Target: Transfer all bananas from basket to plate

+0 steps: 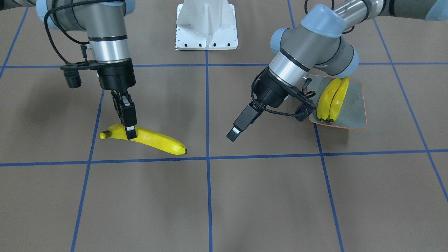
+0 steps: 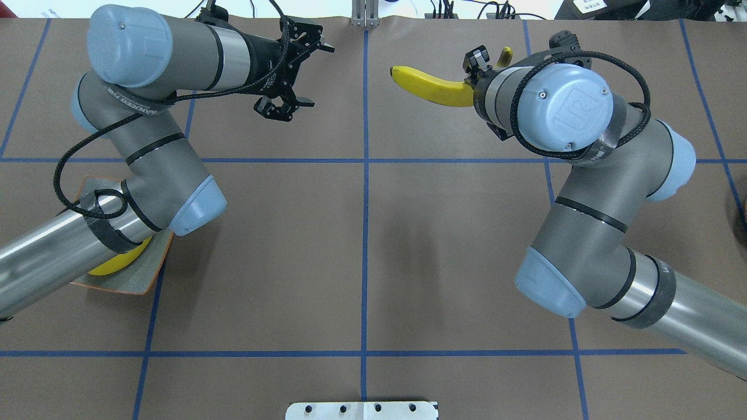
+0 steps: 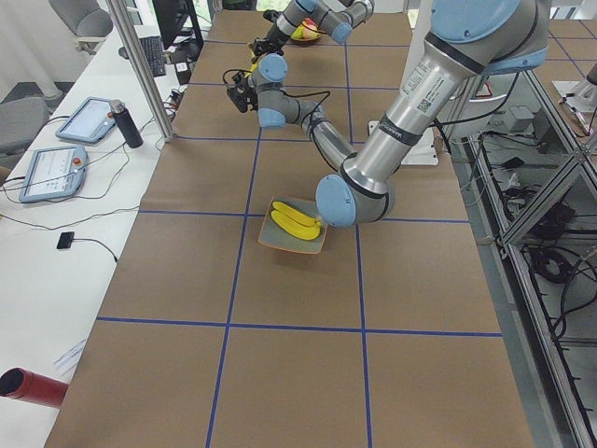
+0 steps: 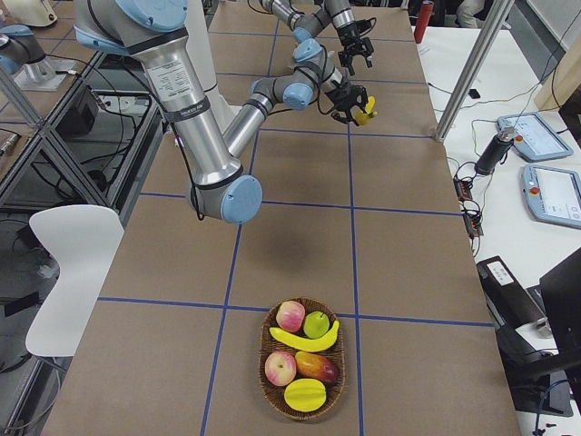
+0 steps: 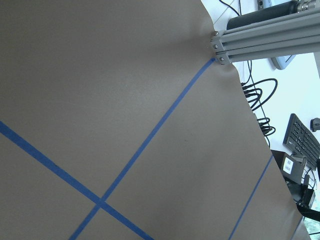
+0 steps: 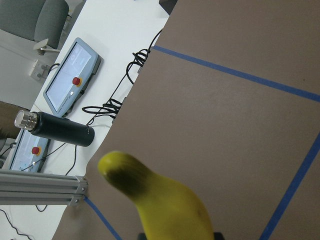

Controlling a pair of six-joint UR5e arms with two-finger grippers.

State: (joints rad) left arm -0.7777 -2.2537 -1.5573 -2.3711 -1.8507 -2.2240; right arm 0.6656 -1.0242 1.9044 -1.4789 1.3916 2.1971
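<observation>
Across the front-facing view, the right gripper (image 1: 130,131) hangs at a tilt, fingers clamped on the carried banana (image 1: 154,140) near its stem, so I judge the carry from the basket (image 4: 262,363), where one banana (image 4: 304,341) lies among other fruit, is in hand. At its three o'clock, well apart, the left gripper (image 1: 235,130) tilts toward seven o'clock, fingers seemingly spread and empty in the overhead view. The next move likely calls for a hand-over, left closing before right lets go. Further toward three o'clock the plate (image 1: 351,105) carries two bananas (image 1: 332,99) side by side.
</observation>
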